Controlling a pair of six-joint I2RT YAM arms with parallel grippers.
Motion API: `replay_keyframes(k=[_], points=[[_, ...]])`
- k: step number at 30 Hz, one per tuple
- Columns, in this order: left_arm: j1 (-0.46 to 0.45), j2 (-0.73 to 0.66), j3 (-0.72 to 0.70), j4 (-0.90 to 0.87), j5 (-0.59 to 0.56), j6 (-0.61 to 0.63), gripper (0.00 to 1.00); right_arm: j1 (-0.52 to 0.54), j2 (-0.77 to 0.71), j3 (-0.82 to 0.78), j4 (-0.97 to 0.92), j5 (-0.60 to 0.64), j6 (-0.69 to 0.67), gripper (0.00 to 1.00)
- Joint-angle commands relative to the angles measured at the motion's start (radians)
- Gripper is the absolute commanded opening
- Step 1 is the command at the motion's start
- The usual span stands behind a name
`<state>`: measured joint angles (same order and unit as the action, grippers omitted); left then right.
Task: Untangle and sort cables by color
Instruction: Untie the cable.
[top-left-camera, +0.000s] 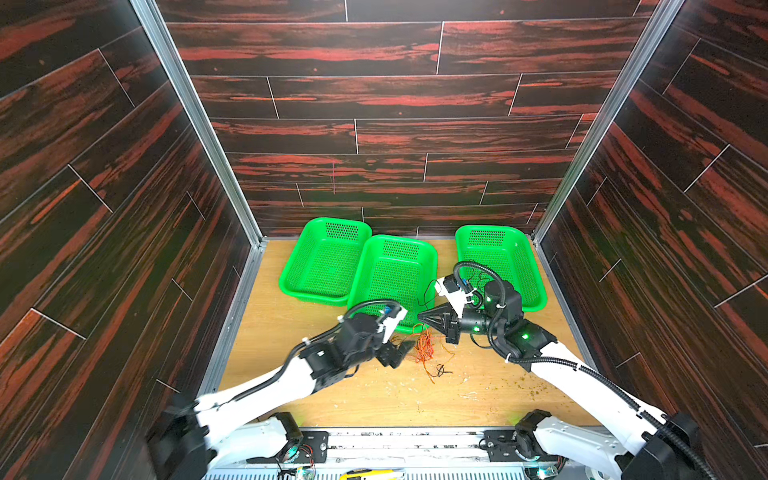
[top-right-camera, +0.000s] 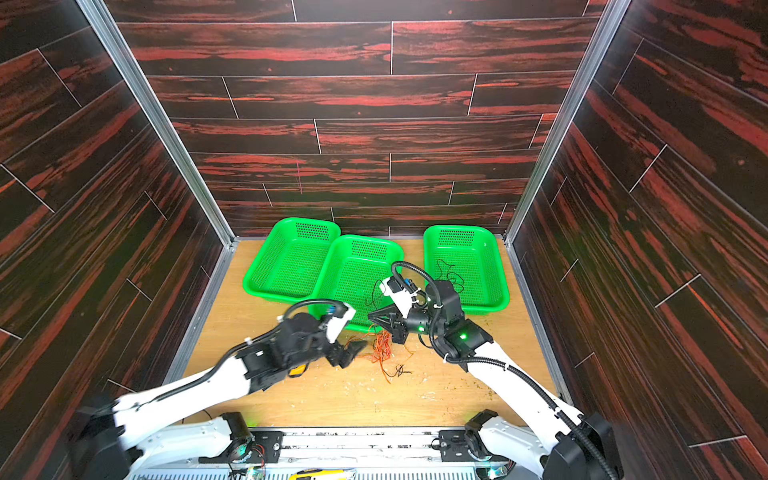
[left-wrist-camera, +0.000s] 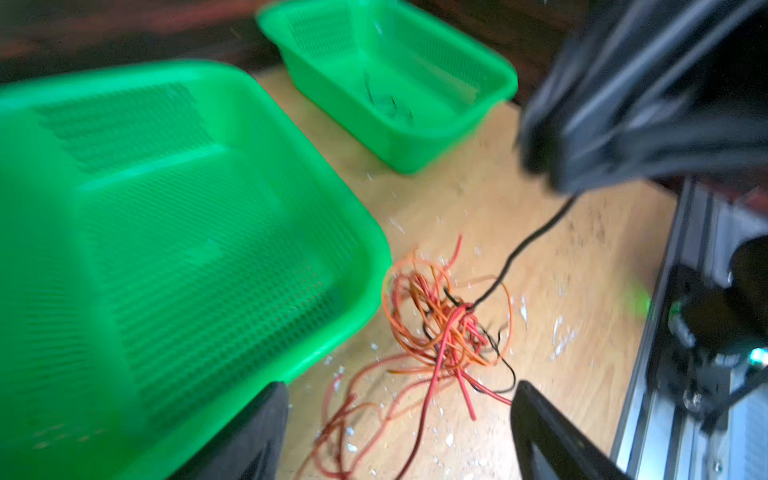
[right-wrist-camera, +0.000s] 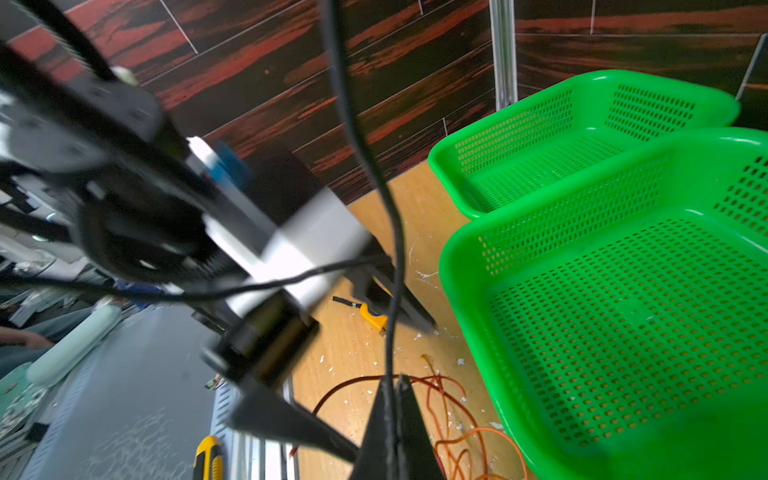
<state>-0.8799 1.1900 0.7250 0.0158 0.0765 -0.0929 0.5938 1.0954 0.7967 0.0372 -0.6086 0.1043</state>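
A tangle of orange and red cables (top-left-camera: 424, 347) (top-right-camera: 381, 351) lies on the wooden table just in front of the middle green basket (top-left-camera: 399, 238). My left gripper (left-wrist-camera: 399, 386) is open, its fingers straddling the tangle's near strands (left-wrist-camera: 449, 324) well above the table. My right gripper (right-wrist-camera: 392, 378) is shut on a black cable (right-wrist-camera: 395, 249). This cable runs taut from the tangle's knot up to those jaws (left-wrist-camera: 536, 237). In both top views the right gripper (top-left-camera: 419, 316) hovers above the tangle, facing the left gripper (top-left-camera: 403, 351). More black cables (top-right-camera: 451, 274) lie in the right basket (top-left-camera: 486, 230).
The left basket (top-left-camera: 336, 220) overlaps the middle one and looks empty. A small black cable piece (top-left-camera: 442, 370) lies on the table near the tangle. White crumbs litter the wood. A yellow tool (right-wrist-camera: 372, 316) lies under the left arm, another (top-left-camera: 365, 473) at the front rail.
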Motion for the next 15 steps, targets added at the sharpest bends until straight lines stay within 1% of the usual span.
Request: replay_keyframes(k=[1, 3, 6, 9, 12, 14, 15], points=[[0.003, 0.059, 0.067, -0.009, 0.050, 0.078, 0.84, 0.000, 0.015, 0.035, -0.002, -0.062, -0.004, 0.00], [0.003, 0.083, 0.073, 0.005, 0.030, 0.096, 0.82, 0.000, 0.017, 0.035, -0.003, -0.071, -0.003, 0.00], [0.002, 0.089, 0.053, 0.073, -0.007, 0.114, 0.81, 0.001, 0.018, 0.035, -0.011, -0.077, -0.008, 0.00], [0.004, 0.083, 0.026, 0.128, -0.052, 0.131, 0.77, 0.000, 0.015, 0.033, -0.018, -0.082, -0.010, 0.00], [0.003, 0.081, 0.013, 0.143, -0.054, 0.150, 0.69, 0.000, 0.013, 0.033, -0.022, -0.081, -0.015, 0.00], [0.003, 0.093, 0.014, 0.135, -0.043, 0.162, 0.60, 0.001, 0.011, 0.033, -0.016, -0.082, -0.016, 0.00], [0.004, 0.097, 0.017, 0.130, -0.035, 0.164, 0.57, 0.001, 0.011, 0.035, -0.012, -0.083, -0.014, 0.00]])
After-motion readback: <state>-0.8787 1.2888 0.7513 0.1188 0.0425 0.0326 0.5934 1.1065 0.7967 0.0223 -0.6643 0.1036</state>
